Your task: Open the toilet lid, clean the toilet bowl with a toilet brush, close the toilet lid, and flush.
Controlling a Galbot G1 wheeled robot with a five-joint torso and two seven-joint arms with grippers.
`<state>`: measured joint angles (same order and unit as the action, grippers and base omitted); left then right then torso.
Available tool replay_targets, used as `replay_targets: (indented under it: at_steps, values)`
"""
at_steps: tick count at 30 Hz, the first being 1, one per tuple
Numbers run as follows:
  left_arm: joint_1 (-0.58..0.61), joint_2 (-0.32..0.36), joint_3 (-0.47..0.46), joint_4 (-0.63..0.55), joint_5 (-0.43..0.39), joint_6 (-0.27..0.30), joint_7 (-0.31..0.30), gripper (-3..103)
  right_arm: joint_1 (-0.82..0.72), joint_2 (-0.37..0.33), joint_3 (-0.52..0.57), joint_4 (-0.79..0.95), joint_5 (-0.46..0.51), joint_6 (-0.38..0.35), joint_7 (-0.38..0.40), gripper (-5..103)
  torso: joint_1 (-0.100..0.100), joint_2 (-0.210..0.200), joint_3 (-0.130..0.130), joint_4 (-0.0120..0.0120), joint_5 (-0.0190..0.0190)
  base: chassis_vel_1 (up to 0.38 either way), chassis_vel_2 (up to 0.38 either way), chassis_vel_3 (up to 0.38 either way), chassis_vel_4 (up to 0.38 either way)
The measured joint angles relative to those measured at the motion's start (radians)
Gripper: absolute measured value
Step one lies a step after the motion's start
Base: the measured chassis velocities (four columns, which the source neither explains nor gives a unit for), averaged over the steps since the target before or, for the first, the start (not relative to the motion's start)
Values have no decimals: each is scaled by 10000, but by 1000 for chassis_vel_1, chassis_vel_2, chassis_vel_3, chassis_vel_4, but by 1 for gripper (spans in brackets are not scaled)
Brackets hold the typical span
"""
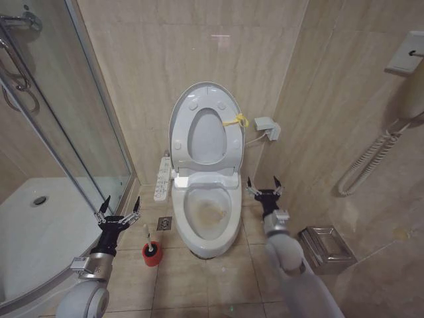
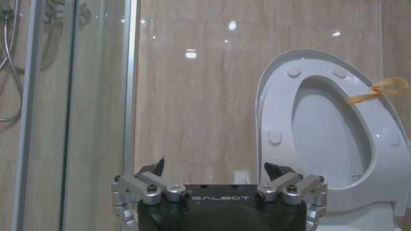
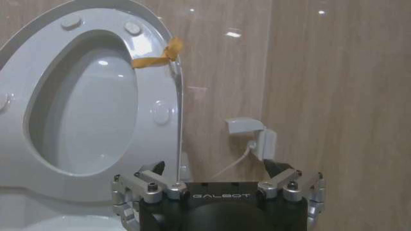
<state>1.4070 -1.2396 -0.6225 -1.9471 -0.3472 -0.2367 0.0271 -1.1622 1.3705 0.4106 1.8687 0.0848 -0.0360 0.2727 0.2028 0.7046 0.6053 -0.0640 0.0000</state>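
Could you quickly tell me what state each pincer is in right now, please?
Left pincer: open, holding nothing, above the floor near the toilet brush.
Right pincer: open, holding nothing, beside the toilet bowl.

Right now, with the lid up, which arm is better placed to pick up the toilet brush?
Left. The left gripper hovers open just above and beside the toilet brush in its red holder; the right gripper sits across the toilet bowl, so it would likely have to reach over.
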Motion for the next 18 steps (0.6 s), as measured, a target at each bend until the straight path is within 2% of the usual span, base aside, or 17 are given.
replay_targets:
  at_steps: [6, 18]
  values:
    - [0, 0, 0, 0, 0, 0, 0, 100, -1017, 510, 275, 673, -252, 295, 4, 100, 0, 0, 0, 0, 0, 0, 0, 0, 0]
    - [0, 0, 0, 0, 0, 0, 0, 100, -1983, 789, 381, 1199, -652, 672, -450, 100, 1, -1, 1, 0, -1, 0, 0, 0, 0]
